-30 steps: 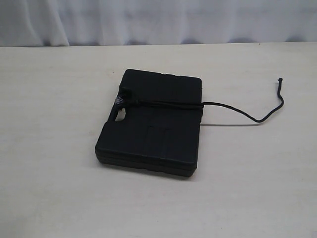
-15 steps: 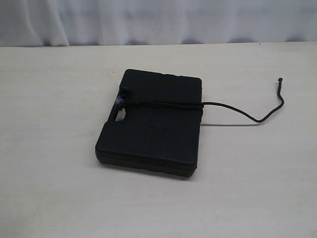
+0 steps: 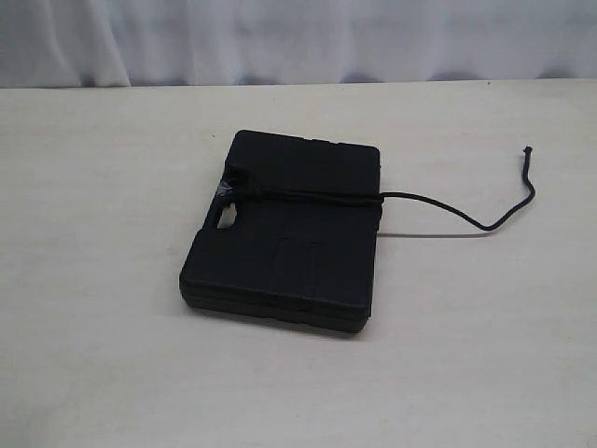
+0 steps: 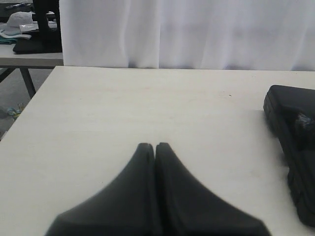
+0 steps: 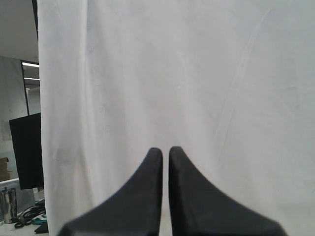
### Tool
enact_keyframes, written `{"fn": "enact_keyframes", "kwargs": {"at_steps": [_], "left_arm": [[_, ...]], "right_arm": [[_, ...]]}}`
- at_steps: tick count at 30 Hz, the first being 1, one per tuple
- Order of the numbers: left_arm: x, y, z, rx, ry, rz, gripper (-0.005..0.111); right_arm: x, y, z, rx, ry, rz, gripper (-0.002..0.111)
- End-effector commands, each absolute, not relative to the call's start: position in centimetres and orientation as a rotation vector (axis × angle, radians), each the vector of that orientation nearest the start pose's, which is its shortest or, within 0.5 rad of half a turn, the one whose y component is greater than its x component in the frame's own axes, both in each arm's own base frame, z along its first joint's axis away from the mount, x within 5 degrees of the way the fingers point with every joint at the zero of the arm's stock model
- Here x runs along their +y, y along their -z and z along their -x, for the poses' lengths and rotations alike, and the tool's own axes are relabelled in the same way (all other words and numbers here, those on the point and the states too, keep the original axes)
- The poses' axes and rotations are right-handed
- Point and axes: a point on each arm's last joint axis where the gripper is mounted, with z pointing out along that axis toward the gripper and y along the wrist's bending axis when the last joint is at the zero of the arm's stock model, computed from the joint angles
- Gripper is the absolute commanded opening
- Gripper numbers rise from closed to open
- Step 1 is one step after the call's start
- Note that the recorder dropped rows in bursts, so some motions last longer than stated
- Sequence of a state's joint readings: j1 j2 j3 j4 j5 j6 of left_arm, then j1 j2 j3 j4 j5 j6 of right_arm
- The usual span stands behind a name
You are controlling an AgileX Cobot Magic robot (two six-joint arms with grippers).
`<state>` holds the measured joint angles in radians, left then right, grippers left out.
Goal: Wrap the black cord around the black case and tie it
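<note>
We see the black case (image 3: 284,238) in matt, faintly ribbed plastic, the black cord (image 3: 448,210) as dull twisted fibre, its tuft (image 3: 224,193) frayed and greyish, the table (image 3: 93,280) pale, smooth and matt, a white cloth curtain (image 3: 280,37), the left gripper (image 4: 155,146) and right gripper (image 5: 165,150) smooth, dark, matt.

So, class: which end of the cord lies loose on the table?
The right-hand end of the cord, trailing off the case; the other, with the grey tuft, is knotted at the case.
</note>
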<state>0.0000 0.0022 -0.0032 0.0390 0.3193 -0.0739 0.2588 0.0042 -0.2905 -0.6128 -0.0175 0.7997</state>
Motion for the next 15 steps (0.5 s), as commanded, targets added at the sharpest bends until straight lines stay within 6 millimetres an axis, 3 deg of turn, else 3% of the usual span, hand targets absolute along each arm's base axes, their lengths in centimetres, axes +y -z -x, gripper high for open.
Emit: {"fn": "enact_keyframes", "kwargs": {"at_steps": [1,15], "left_arm": [[0.12,-18.43,-5.4,1.802,0.017,0.047,0.0],[0.12,-18.43,-5.4,1.802,0.017,0.047,0.0]], "right_arm": [[0.75,-30.74,-2.65,1.197,-0.394,0.047,0.004],[0.81,-30.74,-2.63,1.198,-0.416,0.063,0.004]]}}
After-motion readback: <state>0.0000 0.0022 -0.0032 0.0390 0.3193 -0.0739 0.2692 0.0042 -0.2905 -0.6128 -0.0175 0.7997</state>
